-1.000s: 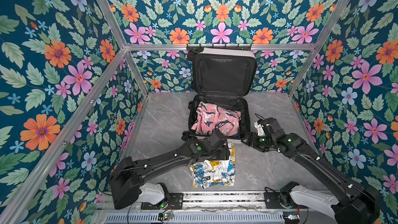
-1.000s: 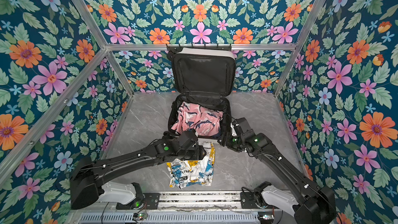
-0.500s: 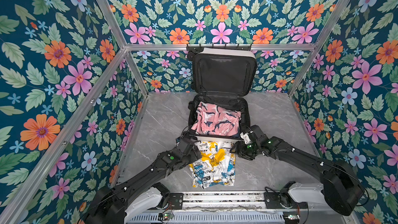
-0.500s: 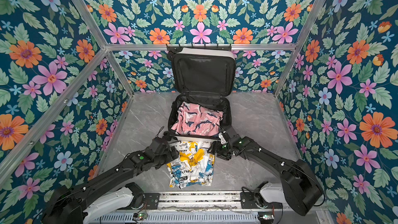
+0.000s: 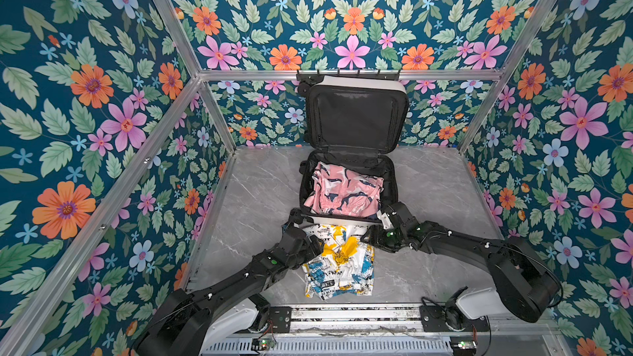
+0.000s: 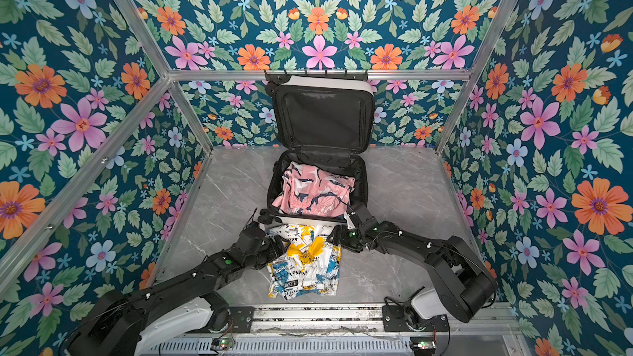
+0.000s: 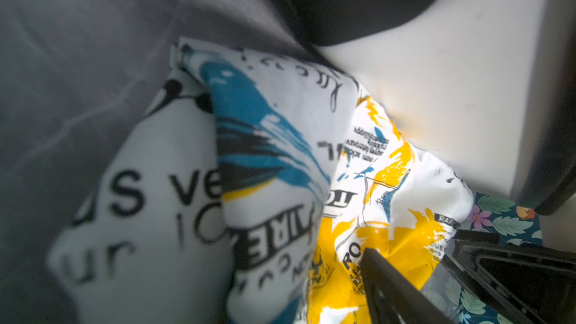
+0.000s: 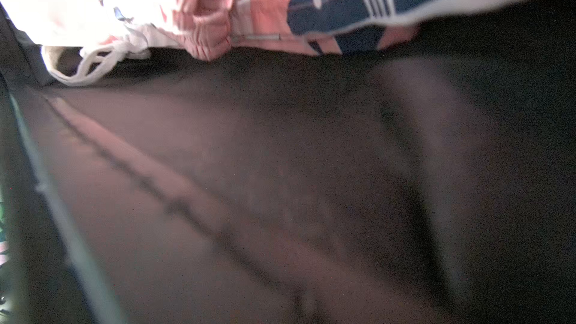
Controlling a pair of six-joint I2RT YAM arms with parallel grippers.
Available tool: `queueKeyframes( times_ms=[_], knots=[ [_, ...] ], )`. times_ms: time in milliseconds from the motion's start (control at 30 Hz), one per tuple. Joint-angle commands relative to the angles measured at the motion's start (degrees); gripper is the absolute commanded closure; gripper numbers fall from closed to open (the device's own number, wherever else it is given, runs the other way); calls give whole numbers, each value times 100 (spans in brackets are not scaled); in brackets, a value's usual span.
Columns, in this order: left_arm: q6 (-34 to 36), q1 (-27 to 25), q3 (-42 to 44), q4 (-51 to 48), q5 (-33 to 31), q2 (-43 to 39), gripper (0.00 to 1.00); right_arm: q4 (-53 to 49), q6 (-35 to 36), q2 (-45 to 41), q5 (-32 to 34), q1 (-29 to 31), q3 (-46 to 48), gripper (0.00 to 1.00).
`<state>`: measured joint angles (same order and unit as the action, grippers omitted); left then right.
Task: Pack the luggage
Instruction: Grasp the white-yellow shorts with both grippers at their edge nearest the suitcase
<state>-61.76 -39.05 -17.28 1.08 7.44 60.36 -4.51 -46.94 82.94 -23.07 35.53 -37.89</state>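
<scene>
The luggage (image 5: 359,82) (image 6: 325,81) lies open at the back of the table, its lid upright against the wall. A pink patterned cloth (image 5: 342,190) (image 6: 311,190) (image 8: 205,26) fills its black-lined base. In front of it a yellow-white printed cloth (image 5: 339,261) (image 6: 305,265) (image 7: 280,151) lies on the table against the white shell (image 7: 452,88). My left gripper (image 5: 313,239) (image 6: 277,241) (image 7: 411,244) is low at the printed cloth's far left corner, jaws apart over its yellow edge. My right gripper (image 5: 388,215) (image 6: 354,212) is low at the printed cloth's far right corner; its fingers do not show in the right wrist view.
Grey marble table (image 5: 260,193) shows on both sides of the luggage. Floral walls with aluminium posts close in the left, back and right. A metal rail (image 5: 342,316) carrying both arm bases runs along the front edge.
My left gripper has come off the luggage's front edge and dropped to the printed cloth's left corner. My right arm has lowered and moved in to the printed cloth's far right corner.
</scene>
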Motion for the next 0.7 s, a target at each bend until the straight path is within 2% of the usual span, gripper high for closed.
queueKeyframes(
  times_ms=[0, 133, 233, 467, 667],
  knots=[
    [-40, 2, 32, -83, 220, 149, 18, -442, -175, 82, -195, 42, 125, 32],
    [-38, 2, 57, -91, 249, 132, 32, -418, -201, 38, -57, 108, 259, 35],
    [-53, 2, 93, -129, 249, 35, 39, -368, -182, -326, 112, 129, 361, 33],
    [-32, 2, 198, -230, 223, -69, 47, -1291, 124, -1279, 593, 130, -168, 32],
    [223, -20, 26, -293, 395, 309, 51, -1520, -274, -2657, 799, 130, 689, 32]
  ],
)
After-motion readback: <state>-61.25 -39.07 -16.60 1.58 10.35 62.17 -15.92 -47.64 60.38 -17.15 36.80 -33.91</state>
